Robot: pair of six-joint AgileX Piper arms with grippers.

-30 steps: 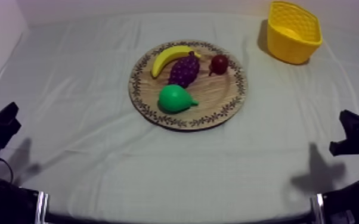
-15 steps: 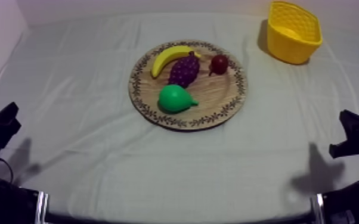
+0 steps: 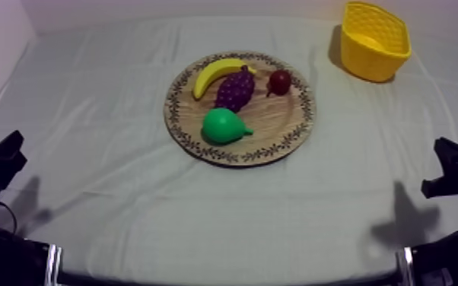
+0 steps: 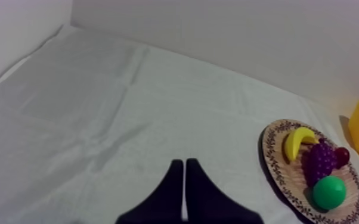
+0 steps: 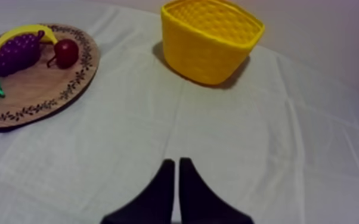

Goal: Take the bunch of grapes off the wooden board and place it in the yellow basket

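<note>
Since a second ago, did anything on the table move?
No, nothing visibly moved. The bunch of grapes lies on the wooden board beside the banana; the yellow basket stands apart; the left gripper and right gripper are shut on nothing.

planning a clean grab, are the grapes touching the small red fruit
Apart. The top view shows a strip of bare board between the grapes and the small red fruit.

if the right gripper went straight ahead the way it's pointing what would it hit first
Likely the yellow basket. The right gripper points over bare cloth toward its near wall; the wooden board lies off to one side. Depth is unclear.
</note>
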